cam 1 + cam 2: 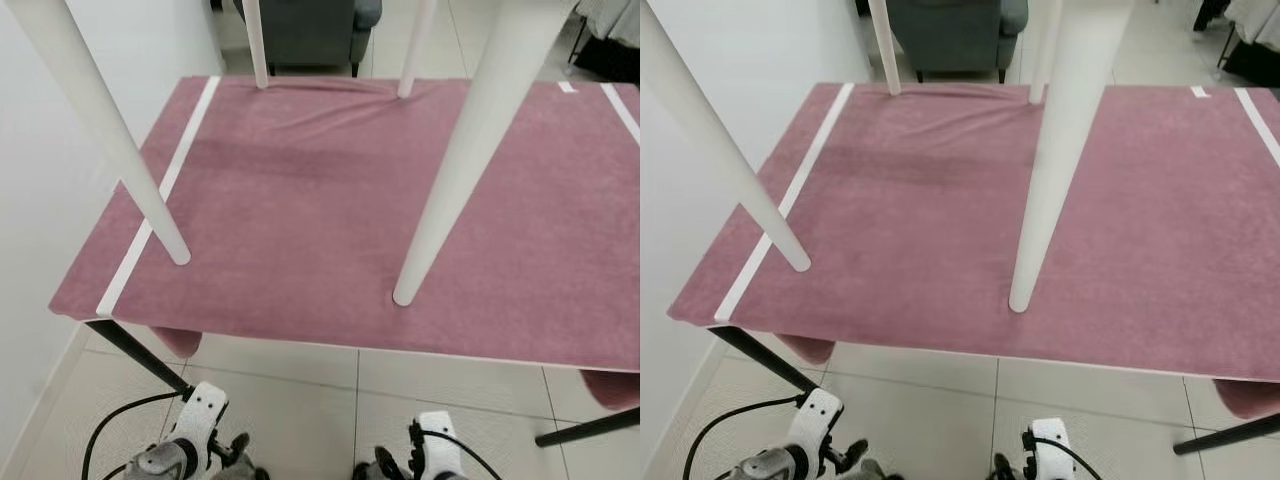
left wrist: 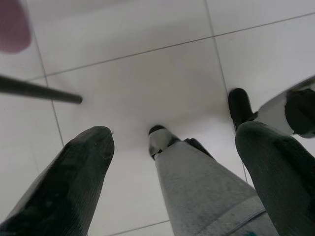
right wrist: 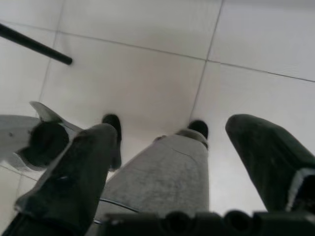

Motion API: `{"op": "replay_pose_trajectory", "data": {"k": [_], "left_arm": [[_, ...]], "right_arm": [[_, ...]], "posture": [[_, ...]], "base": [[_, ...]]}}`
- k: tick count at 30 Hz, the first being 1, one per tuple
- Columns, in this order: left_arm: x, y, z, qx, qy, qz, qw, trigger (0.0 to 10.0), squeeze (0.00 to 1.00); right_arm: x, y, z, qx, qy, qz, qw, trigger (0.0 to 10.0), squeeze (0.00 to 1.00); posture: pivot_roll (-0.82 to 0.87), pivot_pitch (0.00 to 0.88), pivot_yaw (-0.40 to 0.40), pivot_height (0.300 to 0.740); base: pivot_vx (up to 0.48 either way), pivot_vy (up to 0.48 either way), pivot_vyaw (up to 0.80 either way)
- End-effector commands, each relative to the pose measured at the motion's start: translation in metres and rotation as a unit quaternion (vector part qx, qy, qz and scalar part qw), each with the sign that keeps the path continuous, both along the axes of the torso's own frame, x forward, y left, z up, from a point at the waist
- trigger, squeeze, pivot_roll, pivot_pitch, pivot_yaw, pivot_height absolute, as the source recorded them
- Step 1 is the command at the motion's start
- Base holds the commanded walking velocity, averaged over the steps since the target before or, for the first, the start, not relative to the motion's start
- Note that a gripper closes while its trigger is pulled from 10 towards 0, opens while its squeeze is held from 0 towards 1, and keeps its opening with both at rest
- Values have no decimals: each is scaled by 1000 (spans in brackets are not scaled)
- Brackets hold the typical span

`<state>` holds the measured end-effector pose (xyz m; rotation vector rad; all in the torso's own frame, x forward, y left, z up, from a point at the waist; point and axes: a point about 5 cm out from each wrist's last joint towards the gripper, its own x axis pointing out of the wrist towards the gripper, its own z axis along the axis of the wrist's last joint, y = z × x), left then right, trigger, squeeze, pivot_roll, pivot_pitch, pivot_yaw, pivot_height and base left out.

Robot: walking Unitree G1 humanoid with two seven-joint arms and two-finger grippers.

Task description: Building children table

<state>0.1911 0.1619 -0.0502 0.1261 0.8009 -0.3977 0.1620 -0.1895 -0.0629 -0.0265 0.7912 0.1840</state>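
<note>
A: Table legs (image 1: 445, 190)?
B: Four stand on the pink mat (image 1: 300, 200), front pair near its front edge.
A: Hands?
B: Left hand (image 2: 170, 162), right hand (image 3: 162, 157) wide, empty, low. Top probably overhead; steady the legs first.

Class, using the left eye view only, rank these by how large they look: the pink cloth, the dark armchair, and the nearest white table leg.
1. Pink cloth, by far the largest.
2. Nearest white table leg, though closeness to the camera enlarges it.
3. Dark armchair, mostly cut off at the top.
</note>
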Motion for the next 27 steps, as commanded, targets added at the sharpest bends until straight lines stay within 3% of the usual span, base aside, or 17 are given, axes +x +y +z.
{"op": "replay_pose_trajectory", "data": {"k": [1,11,21,27], "left_arm": [[-7,10,-9,24,11,27,999,10000,0],[-11,-1,-27,60,38,56,996,10000,0],[-14,-8,-33,41,49,75,995,10000,0],[-14,-9,-35,43,52,73,995,10000,0]], "right_arm": [[-14,4,-12,-2,34,15,999,10000,0],[-5,-4,-17,-42,43,28,998,10000,0],[-3,-3,-22,-48,56,35,997,10000,0],[-2,0,-23,-34,56,11,998,10000,0]], "posture": [[-61,91,73,740],[-63,77,38,740],[-65,71,35,740],[-56,63,47,740]], "base": [[0,0,0],[0,0,0],[0,0,0],[0,0,0]]}}
